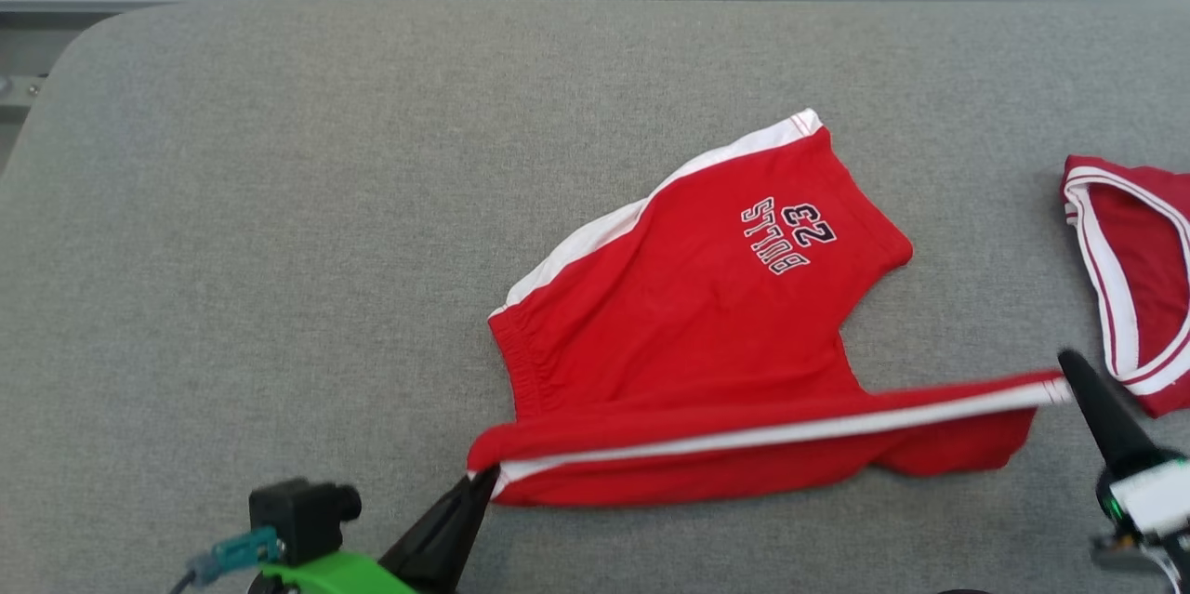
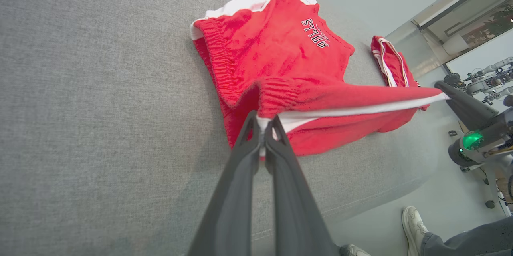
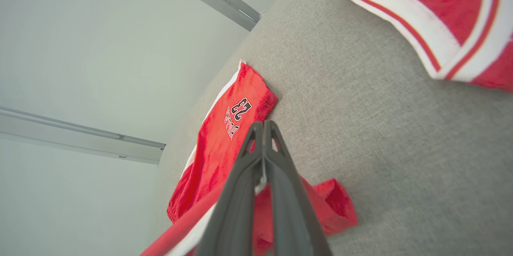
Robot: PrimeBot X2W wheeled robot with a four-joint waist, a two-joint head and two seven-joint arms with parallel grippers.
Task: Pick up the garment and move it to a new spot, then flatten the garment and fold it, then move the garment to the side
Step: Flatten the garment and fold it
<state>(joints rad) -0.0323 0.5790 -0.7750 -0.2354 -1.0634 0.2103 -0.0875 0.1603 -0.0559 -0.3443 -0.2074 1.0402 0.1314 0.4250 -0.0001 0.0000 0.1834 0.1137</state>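
Robotics lab or test room. Big grey fabric-covered surface (image 1: 279,250), bare pale walls (image 3: 60,47) with metal rails (image 3: 80,136). Jointed robot machinery (image 2: 487,77) stands in the background. A person's shoe (image 2: 413,224) on plain pale floor (image 2: 441,184) beside the rig. No home furnishings.

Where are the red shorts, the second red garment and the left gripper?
red shorts (image 1: 688,297), head view, front panel
second red garment (image 1: 1143,241), head view, red fabric
left gripper (image 1: 485,481), head view, fingertips pinching shorts
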